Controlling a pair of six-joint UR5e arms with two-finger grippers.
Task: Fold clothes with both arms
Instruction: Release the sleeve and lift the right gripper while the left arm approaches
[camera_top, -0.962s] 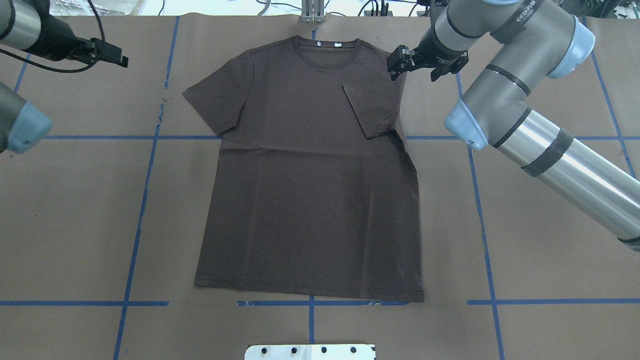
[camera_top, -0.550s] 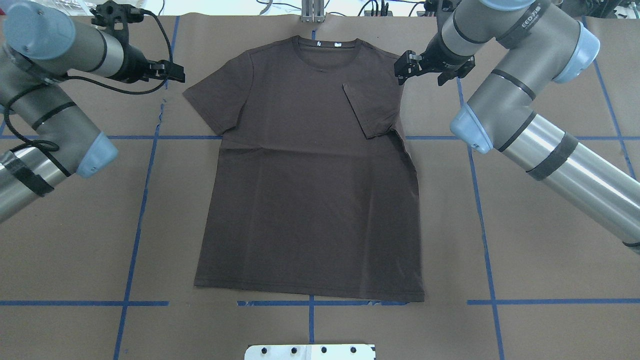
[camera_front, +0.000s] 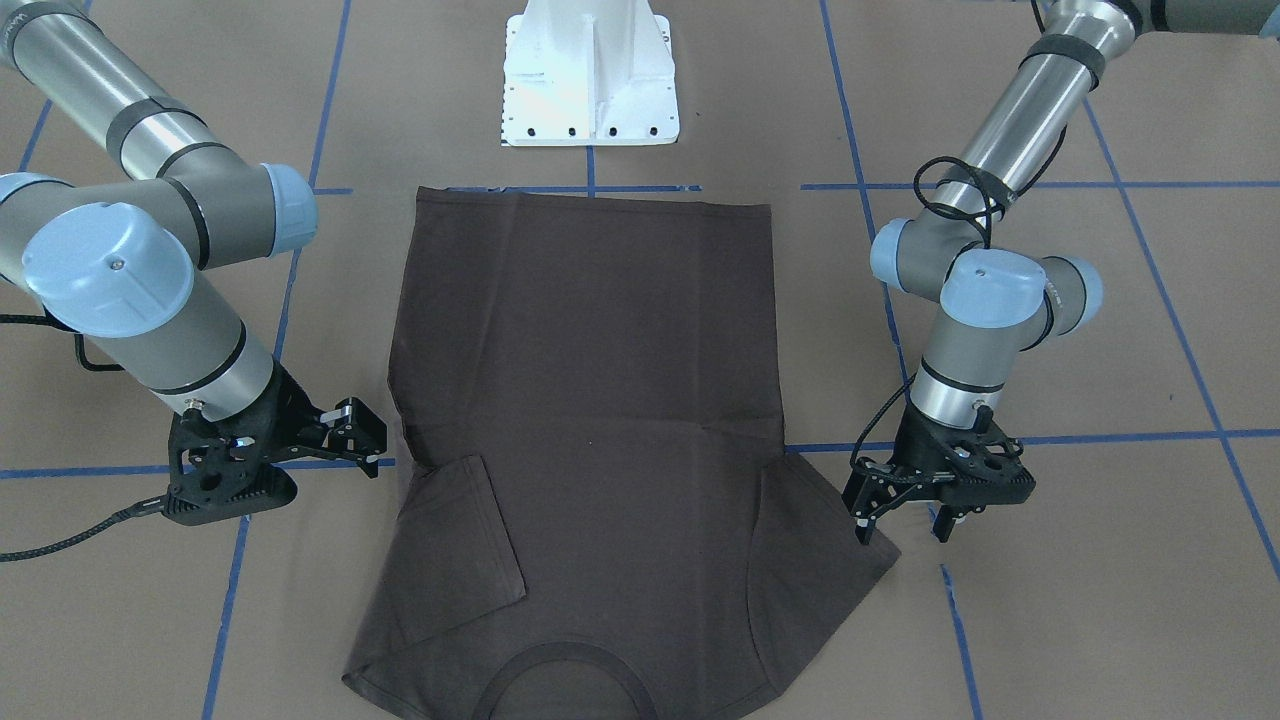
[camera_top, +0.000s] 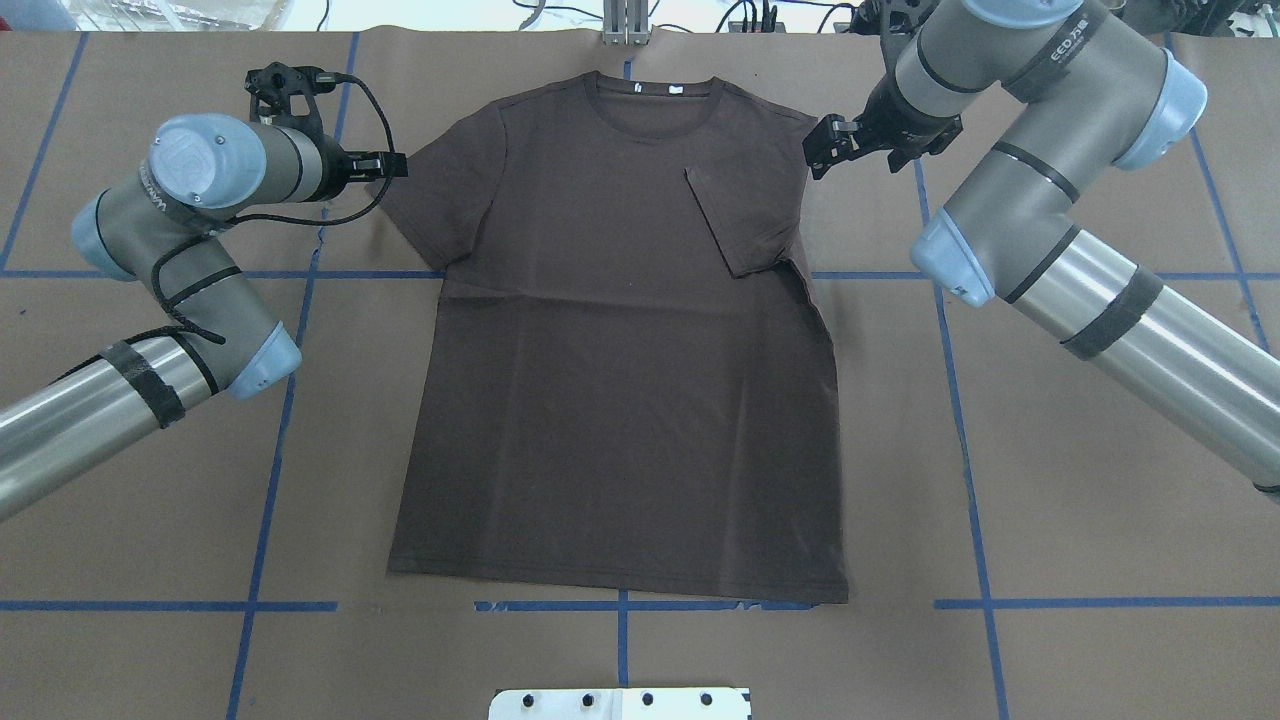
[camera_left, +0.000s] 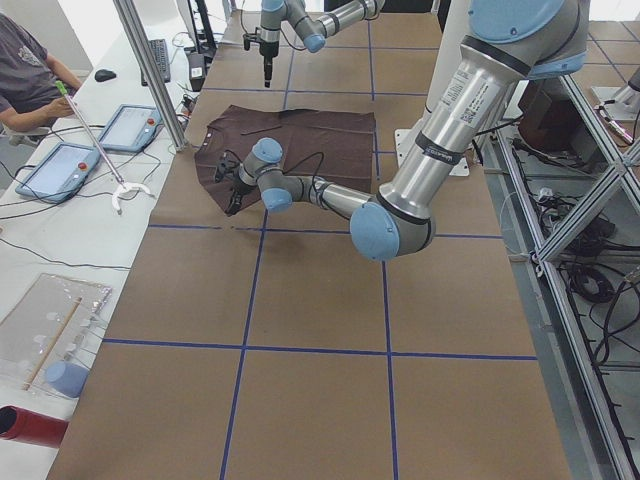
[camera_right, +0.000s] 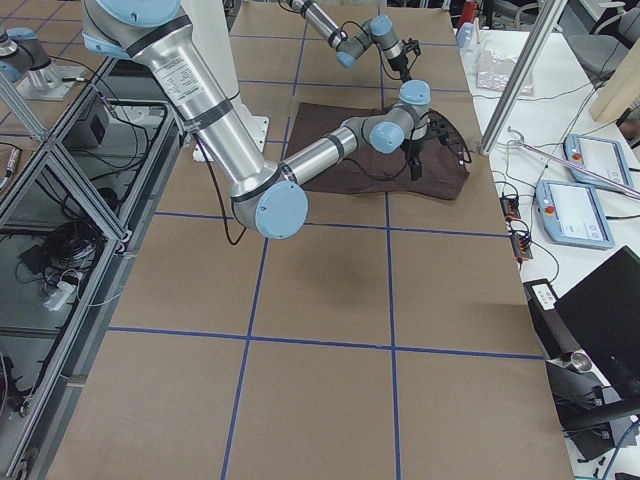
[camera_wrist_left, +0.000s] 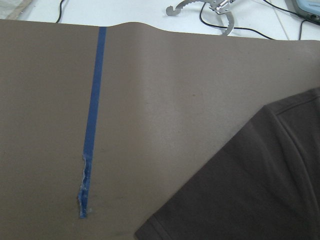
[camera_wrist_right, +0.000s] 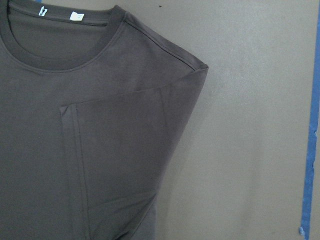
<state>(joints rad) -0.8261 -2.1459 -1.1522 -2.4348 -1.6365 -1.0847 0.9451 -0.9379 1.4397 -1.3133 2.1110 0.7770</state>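
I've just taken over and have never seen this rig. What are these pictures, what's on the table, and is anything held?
Two silver-grey robot arms work at a brown paper-covered table. Two pictures look down, from behind and facing the robot; two look along the table; two are wrist cameras. One dark brown short-sleeved T-shirt lies flat, one sleeve folded inward over the body. The left arm is by the spread sleeve, the right arm by the folded one. Both sets of jaws stand open; nothing is held.
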